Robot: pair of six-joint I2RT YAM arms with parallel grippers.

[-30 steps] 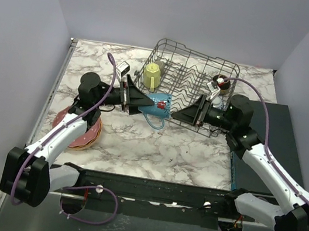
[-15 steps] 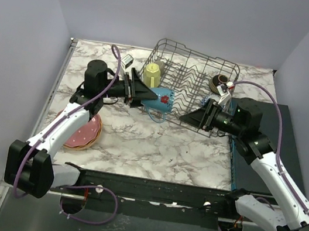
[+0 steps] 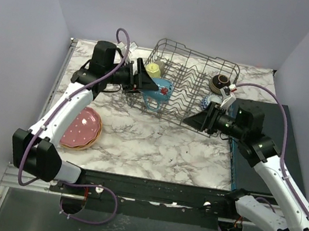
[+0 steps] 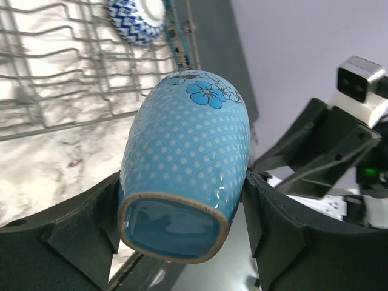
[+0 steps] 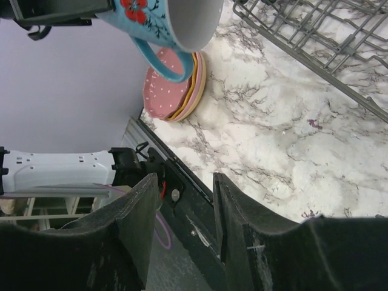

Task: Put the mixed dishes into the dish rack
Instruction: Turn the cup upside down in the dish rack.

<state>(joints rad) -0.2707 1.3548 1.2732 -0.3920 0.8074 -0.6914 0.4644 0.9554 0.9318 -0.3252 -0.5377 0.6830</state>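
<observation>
My left gripper (image 3: 147,82) (image 4: 182,206) is shut on a blue dotted mug (image 3: 161,87) (image 4: 185,163) with a flower print, which it holds on its side above the front left corner of the grey wire dish rack (image 3: 193,68) (image 4: 54,60). In the rack sit a pale yellow mug (image 3: 152,68), a dark brown bowl (image 3: 220,82) and a blue-white patterned bowl (image 3: 207,102) (image 4: 138,18). A pink dotted plate tops a stack of plates (image 3: 81,129) (image 5: 173,85) on the table at the left. My right gripper (image 3: 192,120) (image 5: 182,188) hangs open and empty before the rack's front edge (image 5: 315,36), facing the mug (image 5: 163,18).
A dark flat box (image 3: 287,123) lies along the table's right side under the right arm. The marble tabletop (image 3: 155,145) ends at a black rail at the near edge. Grey walls close in the back and both sides.
The left arm has carried the blue mug back from above the front of the rack to over its front left corner. The right gripper has drawn back to the right.
</observation>
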